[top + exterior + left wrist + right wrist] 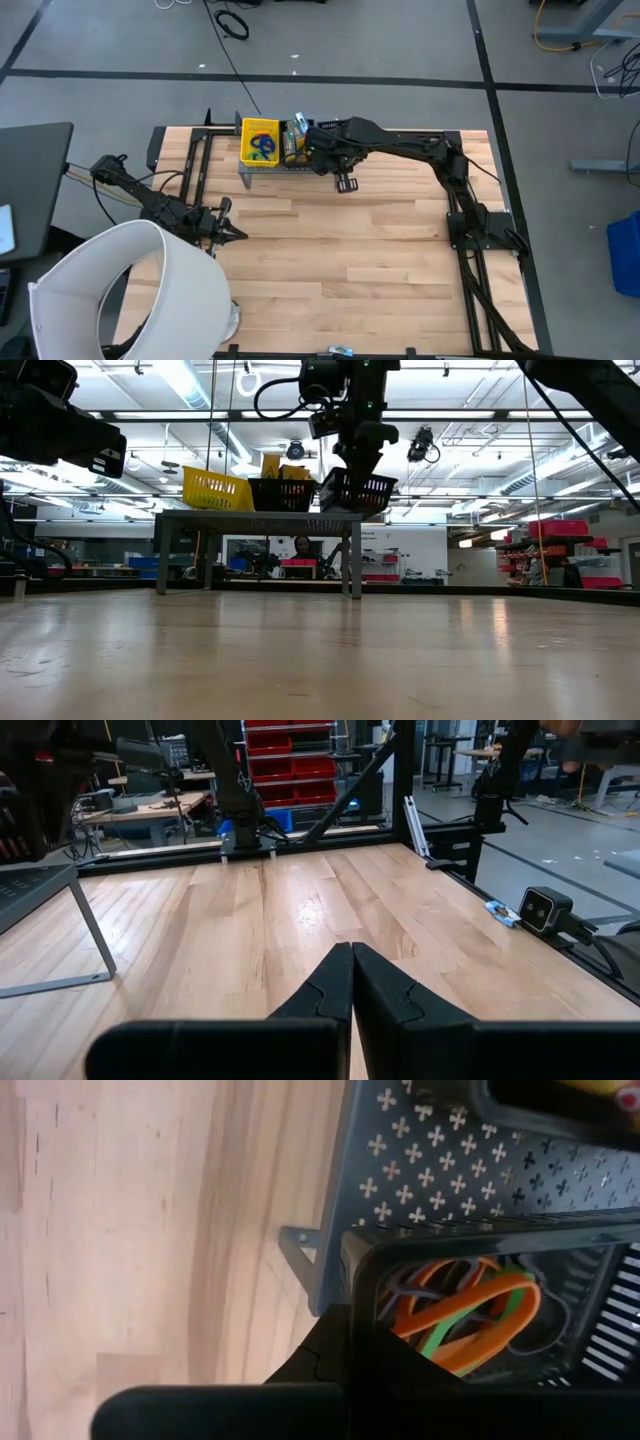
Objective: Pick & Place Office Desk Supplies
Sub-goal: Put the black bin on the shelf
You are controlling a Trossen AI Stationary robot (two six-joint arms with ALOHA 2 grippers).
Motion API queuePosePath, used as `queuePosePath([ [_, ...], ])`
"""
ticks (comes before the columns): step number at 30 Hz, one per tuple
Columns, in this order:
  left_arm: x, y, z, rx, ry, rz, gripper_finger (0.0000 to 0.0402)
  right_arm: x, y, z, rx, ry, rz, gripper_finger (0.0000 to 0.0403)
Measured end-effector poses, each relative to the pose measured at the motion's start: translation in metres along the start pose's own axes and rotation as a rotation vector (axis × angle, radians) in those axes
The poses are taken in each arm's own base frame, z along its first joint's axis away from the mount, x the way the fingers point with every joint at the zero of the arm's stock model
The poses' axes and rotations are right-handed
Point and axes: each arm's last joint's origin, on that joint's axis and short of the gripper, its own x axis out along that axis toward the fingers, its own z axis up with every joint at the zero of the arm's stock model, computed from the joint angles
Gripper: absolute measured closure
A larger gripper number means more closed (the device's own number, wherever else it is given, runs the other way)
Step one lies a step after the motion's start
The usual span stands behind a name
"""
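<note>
Item 1. Table point(350, 250): light wood planks, dark frame rails along both side edges.

Item 2. Grey perforated stand point(420, 1150): raised on legs at the table's far edge, left of centre. It carries the baskets below.

Item 3. Yellow basket point(260, 142): on the stand's left end. Inside lie blue and green elastic loops point(263, 148).

Item 4. Black basket point(281, 494): beside the yellow one, in the middle of the stand. Yellow-and-green crayon boxes point(296, 136) stand in it.

Item 5. Second black basket point(500, 1310): tilted in the low view, at the stand's right end. The right wrist view shows orange elastic loops point(470, 1305), a green one and grey ones inside.

Item 6. Right gripper point(358, 458): at the far edge over the stand, arm reaching in from the table's right side. Jaws pinching the rim of the second black basket.

Item 7. Left gripper point(228, 232): raised near the table's left edge, about halfway along it. Jaws pressed together, holding nothing.

Item 8. Big white cylinder point(130, 290): at the near left corner, open end up.

Item 9. Person: seated behind the table in the room beyond, low view only.
</note>
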Motion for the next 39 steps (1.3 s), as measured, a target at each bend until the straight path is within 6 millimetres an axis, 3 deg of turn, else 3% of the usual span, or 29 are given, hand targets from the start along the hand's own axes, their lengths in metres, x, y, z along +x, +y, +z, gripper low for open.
queuePosePath([
  [20,0.000,0.000,0.000,-0.001,0.000,-0.005,0.0393,0.003,0.007,0.007,-0.070,-0.016,0.003,0.0369],
  [39,0.000,-0.001,0.000,-0.001,0.000,-0.019,0.0393,0.001,0.009,0.020,-0.144,-0.079,-0.115,0.0258],
])
